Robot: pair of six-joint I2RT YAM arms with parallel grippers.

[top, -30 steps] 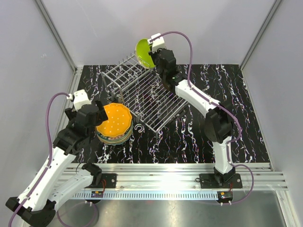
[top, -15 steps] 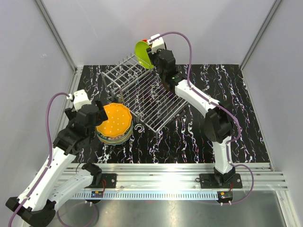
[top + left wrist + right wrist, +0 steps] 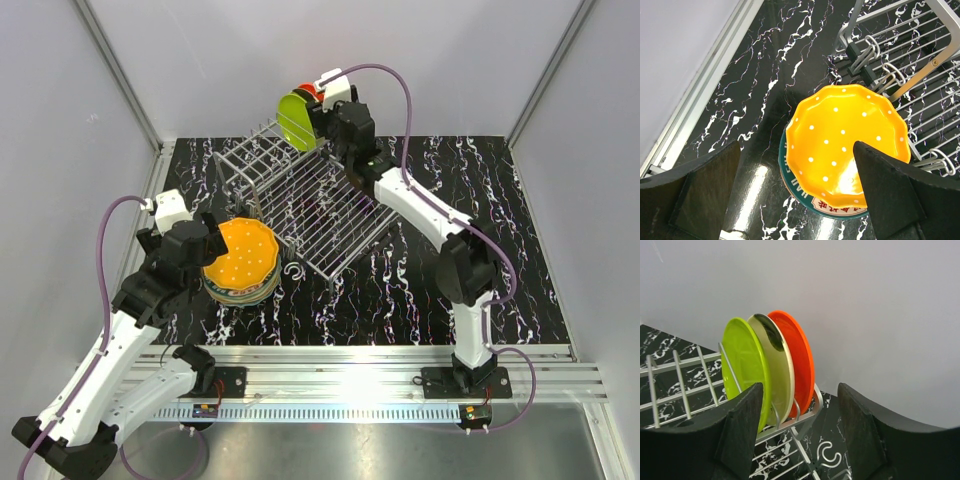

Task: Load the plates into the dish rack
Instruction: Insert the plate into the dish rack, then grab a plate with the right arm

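Top view: dish rack (image 3: 305, 205) sat mid tabletop (image 3: 450, 190), turned at an angle. On the raised slotted part at the rack's far end, a lime green plate (image 3: 293, 120) stood on edge w/ a pale plate right behind it, then a red-orange one. R claw (image 3: 318, 112) hung just beside those plates, above the rack's far-end wires; finger gap couldn't be judged from here. A stack of plates (image 3: 240, 290) lay flat on the tabletop just off the rack's near-left side, dotted orange plate (image 3: 242, 252) on top. L claw (image 3: 205, 255) hovered over the stack's edge farthest from the rack.

Left wrist view: L claw (image 3: 796, 150) was spread wide w/ nothing in it, fingers above the stack, one each side. Dotted orange plate (image 3: 845, 145) was topmost; under it a teal-rimmed white plate (image 3: 832, 210) showed red print at its edge. Rack (image 3: 925, 70) wires ran close alongside; touching or not, couldn't tell.

Right wrist view: R claw (image 3: 800, 390) was open wide, gripping nothing. Ahead of its fingers, 3 plates stood upright in the rack's (image 3: 802, 419) end slots: lime green (image 3: 742, 365), then a pale yellow-green plate (image 3: 782, 375), then red-orange (image 3: 802, 360) nearest the rack's end rim. They were packed close; contact btwn them unclear.
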